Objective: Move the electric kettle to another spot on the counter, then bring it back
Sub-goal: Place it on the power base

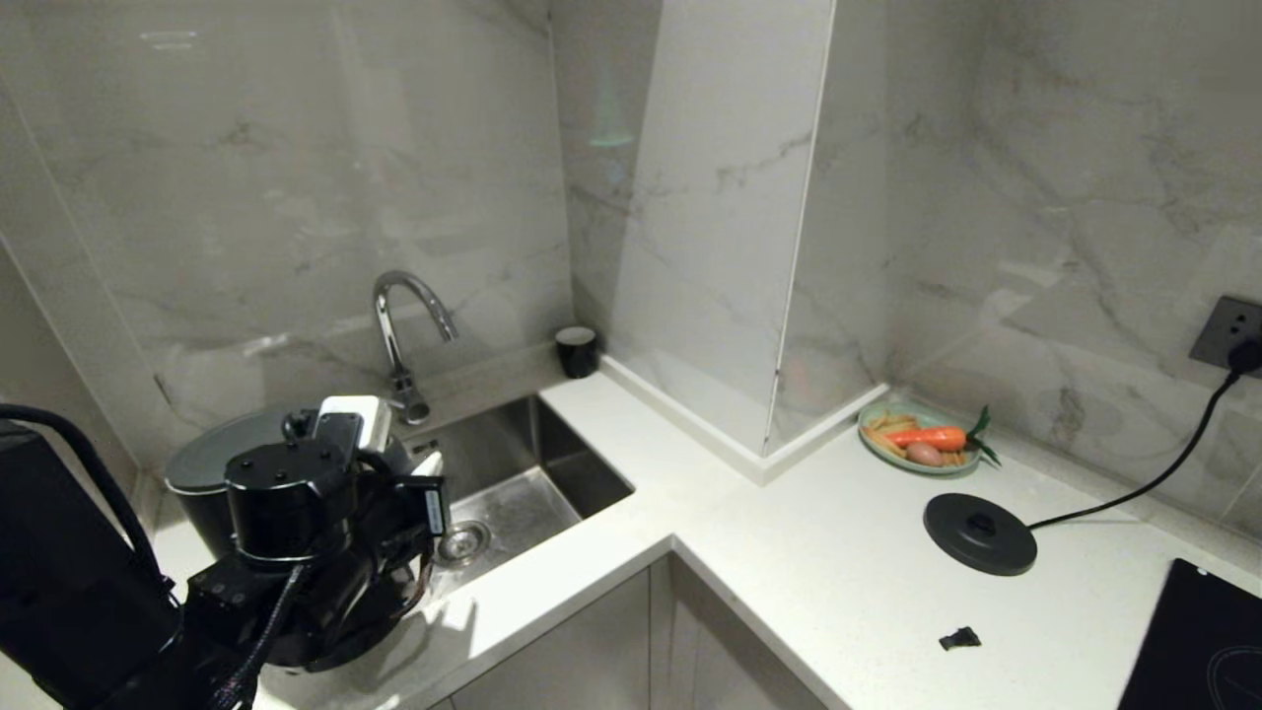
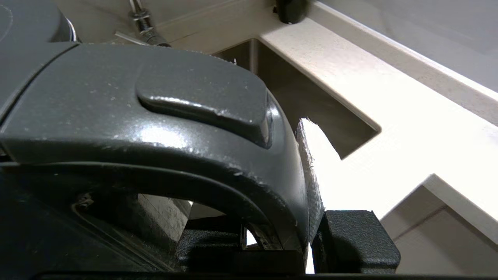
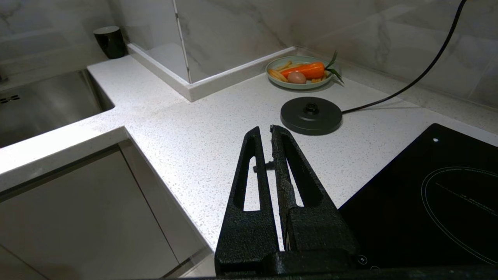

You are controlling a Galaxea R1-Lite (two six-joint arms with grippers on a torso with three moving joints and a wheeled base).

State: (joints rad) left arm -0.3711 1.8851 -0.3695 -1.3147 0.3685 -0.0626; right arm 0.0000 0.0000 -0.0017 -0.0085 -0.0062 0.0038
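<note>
Left gripper (image 2: 311,194) fills the near left of the head view, its fingers (image 2: 309,163) clamped on the loop handle of the electric kettle (image 1: 202,473). Kettle sits at the far left of the worktop (image 1: 838,552), left of the sink (image 1: 513,473), mostly hidden behind the black wrist; only the grey lid and a bit of the black body show. Cannot tell if its bottom touches the worktop.

Worktop is white speckled stone, L-shaped around a corner, grey cabinet doors (image 1: 611,641) below, marble-look wall tiles behind, a tiled column in the corner. Curved tap (image 1: 404,325) stands behind the sink, small black cup (image 1: 577,350) against the wall beside the column. Right stretch: green plate (image 1: 922,436) with carrot, egg and fries, round black base disc (image 1: 979,533) bare, its cord running to a wall socket (image 1: 1227,333). Black induction hob (image 1: 1198,641) cut off at the lower right corner. Small dark scrap (image 1: 959,638) near the edge, unclear what it is.

Right gripper (image 3: 268,134) shows only in its own wrist view, over the worktop near the hob, fingers almost together, holding nothing.
</note>
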